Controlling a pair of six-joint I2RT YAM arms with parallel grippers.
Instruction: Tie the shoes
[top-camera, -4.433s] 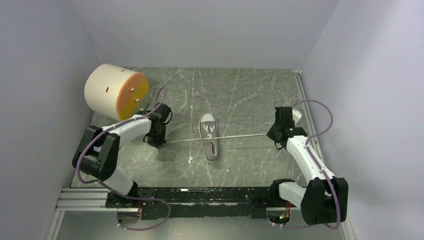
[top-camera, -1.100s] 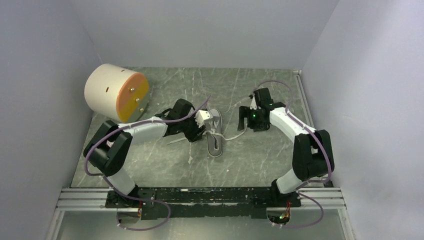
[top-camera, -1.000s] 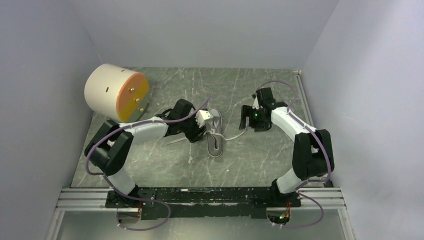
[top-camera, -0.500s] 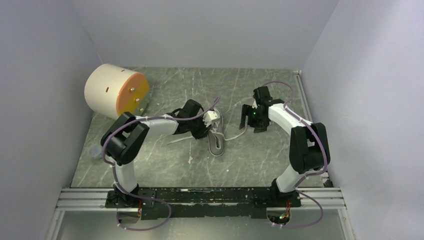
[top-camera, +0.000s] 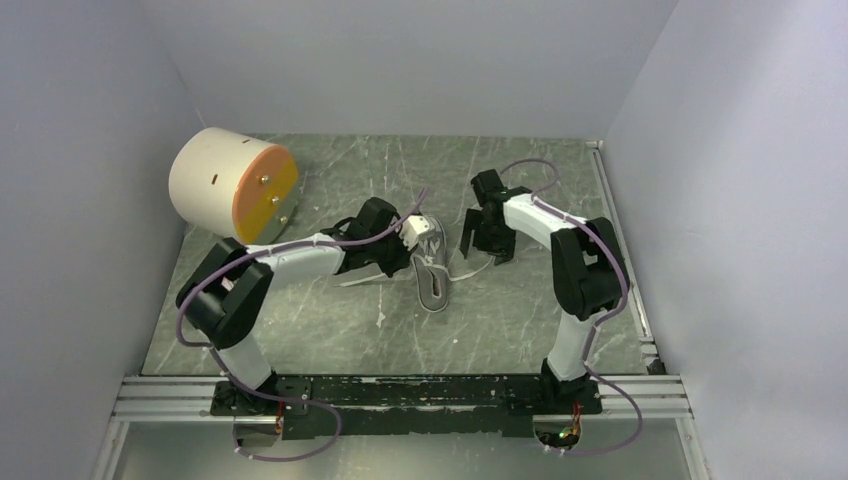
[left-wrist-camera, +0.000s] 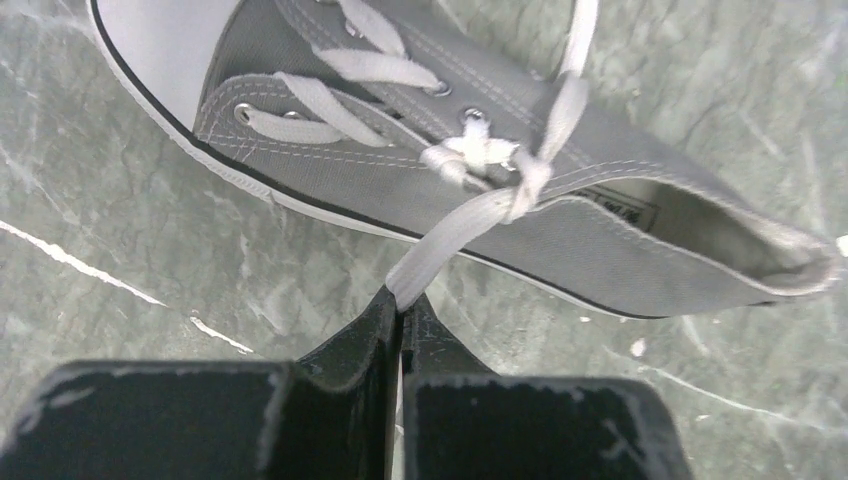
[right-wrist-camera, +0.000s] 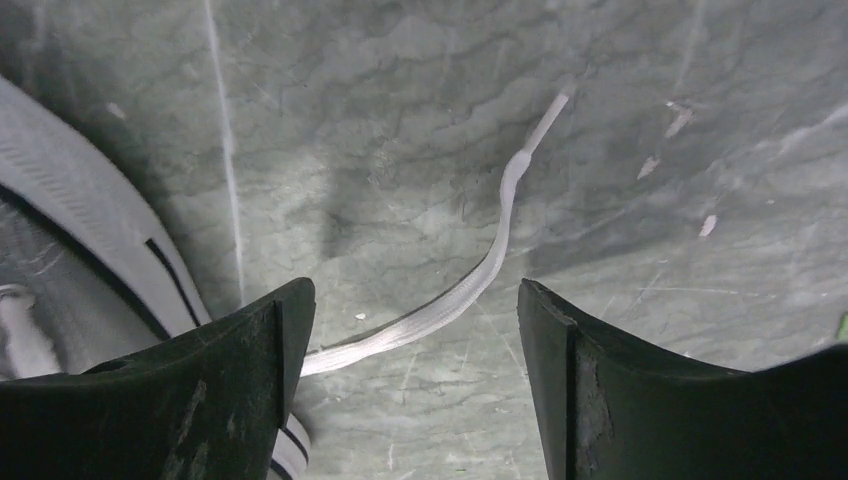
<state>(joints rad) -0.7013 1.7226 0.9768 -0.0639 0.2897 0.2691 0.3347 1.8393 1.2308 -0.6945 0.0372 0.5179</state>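
Beside the grey canvas sneaker, left gripper pinches a flat white lace; right gripper gapes wide.

Diffuse, even light from above, with no hard glare. Left wrist view: sneaker sharp; white lace just ahead of the left gripper bright; its fingers dark and soft-edged. Right wrist view: dimmer, with a soft shadow on the table just beyond the right gripper.
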